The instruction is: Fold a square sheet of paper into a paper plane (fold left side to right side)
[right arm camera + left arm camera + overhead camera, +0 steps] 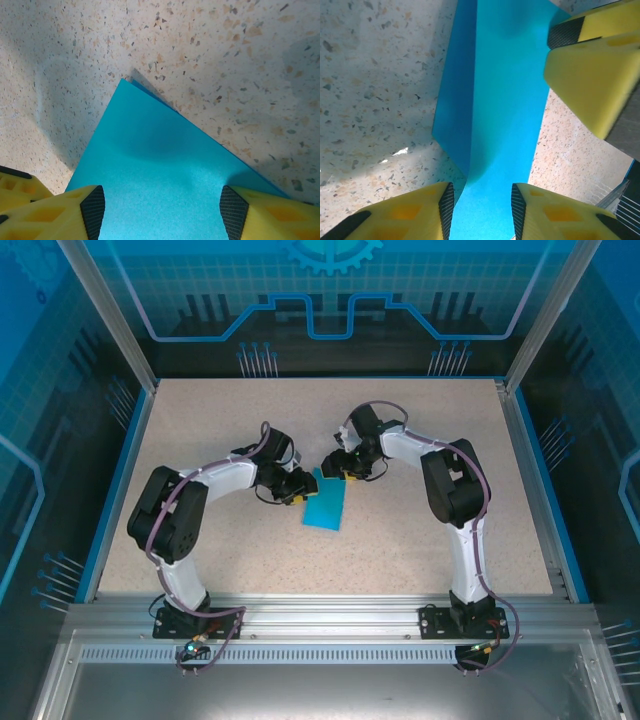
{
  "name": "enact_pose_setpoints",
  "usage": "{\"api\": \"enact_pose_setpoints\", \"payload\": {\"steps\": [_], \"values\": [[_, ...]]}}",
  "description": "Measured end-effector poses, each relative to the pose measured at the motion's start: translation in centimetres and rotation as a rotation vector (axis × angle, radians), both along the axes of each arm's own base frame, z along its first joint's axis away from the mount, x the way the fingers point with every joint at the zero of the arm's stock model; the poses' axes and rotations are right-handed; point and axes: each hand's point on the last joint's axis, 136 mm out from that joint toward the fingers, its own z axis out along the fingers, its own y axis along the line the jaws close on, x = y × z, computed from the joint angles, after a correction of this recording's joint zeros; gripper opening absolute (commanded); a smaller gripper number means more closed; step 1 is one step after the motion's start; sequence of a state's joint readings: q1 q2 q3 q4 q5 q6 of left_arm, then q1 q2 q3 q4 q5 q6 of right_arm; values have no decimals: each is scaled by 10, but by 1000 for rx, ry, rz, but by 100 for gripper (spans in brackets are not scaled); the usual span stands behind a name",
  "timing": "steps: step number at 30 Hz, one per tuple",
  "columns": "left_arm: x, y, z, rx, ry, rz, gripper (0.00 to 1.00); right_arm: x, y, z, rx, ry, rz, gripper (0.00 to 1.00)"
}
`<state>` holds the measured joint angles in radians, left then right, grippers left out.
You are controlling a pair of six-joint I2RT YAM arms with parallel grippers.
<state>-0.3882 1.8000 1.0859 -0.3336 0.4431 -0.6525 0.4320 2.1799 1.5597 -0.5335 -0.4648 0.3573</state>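
Observation:
The square sheet of paper (326, 506) lies on the speckled table as a cyan-blue rectangle, doubled over lengthwise. In the left wrist view one layer (457, 95) stands up along the left side of the flat paper (507, 100). My left gripper (300, 488) sits at the sheet's left edge, its jaws (482, 205) open with paper across the gap. My right gripper (338, 468) hovers over the far end, open wide (162, 210) above the paper's corner (160, 165). One of its yellow fingers (592, 75) shows in the left wrist view. A paper plane is out of view.
The beige tabletop (200, 430) is bordered by a blue rim and glass walls. The two arms bend inward from their bases (195, 615) at the near edge and meet over the table's middle.

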Motion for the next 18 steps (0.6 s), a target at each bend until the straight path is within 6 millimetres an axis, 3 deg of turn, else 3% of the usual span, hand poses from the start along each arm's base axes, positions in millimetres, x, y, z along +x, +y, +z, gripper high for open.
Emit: {"api": "enact_pose_setpoints", "payload": {"steps": [18], "values": [[-1,5,-5,26,-2,7,43,0,1,1,7,2,2,68]]}}
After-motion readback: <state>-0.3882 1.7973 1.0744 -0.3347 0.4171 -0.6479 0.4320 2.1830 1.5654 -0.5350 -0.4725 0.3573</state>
